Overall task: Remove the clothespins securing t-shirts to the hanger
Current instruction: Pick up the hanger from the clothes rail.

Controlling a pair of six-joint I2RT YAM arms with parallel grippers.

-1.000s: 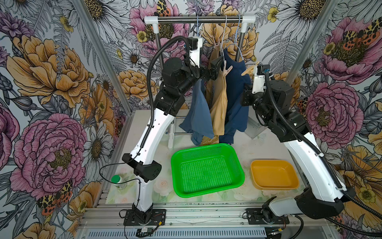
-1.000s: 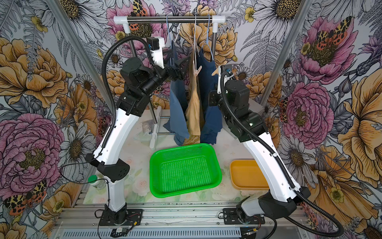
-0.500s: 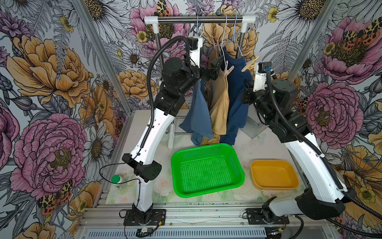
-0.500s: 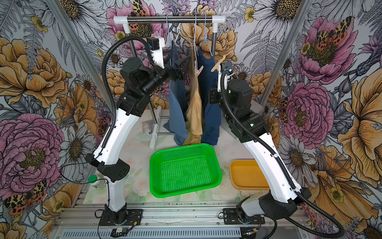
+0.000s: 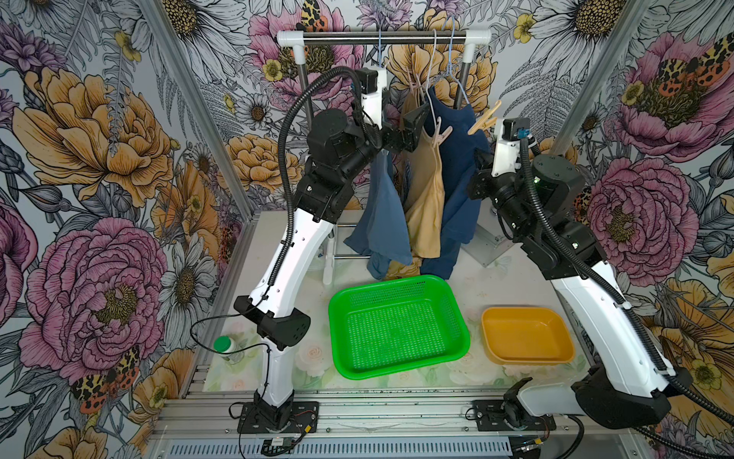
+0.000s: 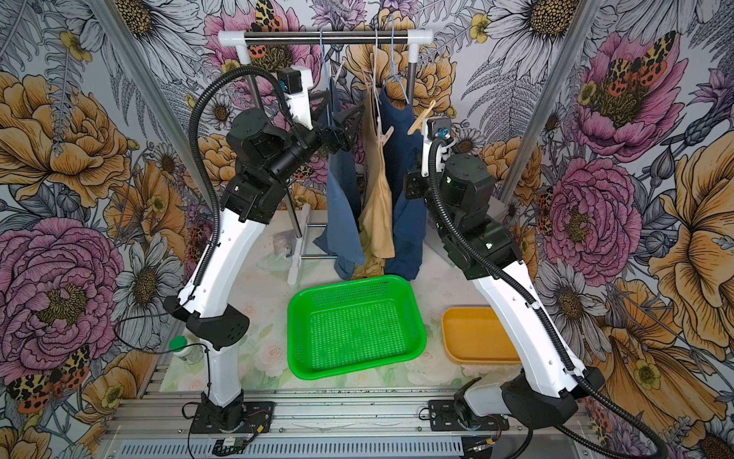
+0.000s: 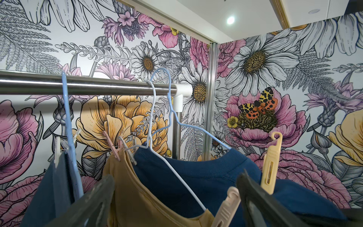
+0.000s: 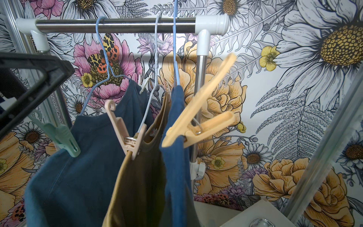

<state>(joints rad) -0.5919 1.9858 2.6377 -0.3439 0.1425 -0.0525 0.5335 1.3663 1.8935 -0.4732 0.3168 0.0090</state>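
Clothespins [image 8: 125, 133] are all sitting up at the shoulders of the t-shirts [image 8: 88, 167], which are hanging on wire hangers [image 7: 70, 125] from the rail [image 5: 381, 37] at the back.

Leftmost: a mint green pin [image 8: 62, 137] is biting the slate blue shirt [image 5: 381, 214]. The left gripper [image 6: 342, 104] is hovering just beside it, jaws spread wide, holding nothing.

Middle: a beige pin [image 7: 227, 206] is clamping the tan shirt [image 5: 427, 198]. It is lying between the open fingers [image 7: 88, 202], close to one.

Right: a yellow pin [image 8: 198, 119] is pinching the navy shirt [image 5: 456, 171]. The right gripper [image 6: 411, 186] is holding that shirt's cloth, jaws closed on it.

Risks:
- The hangers are dangling free, so a nudge is likely to set them swinging. The jaws may then end up closing on cloth or wire instead of prongs.
- Pulling without squeezing could be dragging a shirt down or unhooking a hanger.
- A freed pin could be dropping outside the green basket [image 5: 397, 280].

Hard to read:
- The left arm is hiding the mint pin in both top views.
- A pink pin [image 7: 112, 145] and smaller pale ones are crowding the far shoulders, so the count is uncertain.
- The yellow pin is showing blurred in the right wrist view.
- The right fingertips are not appearing in their own wrist view.
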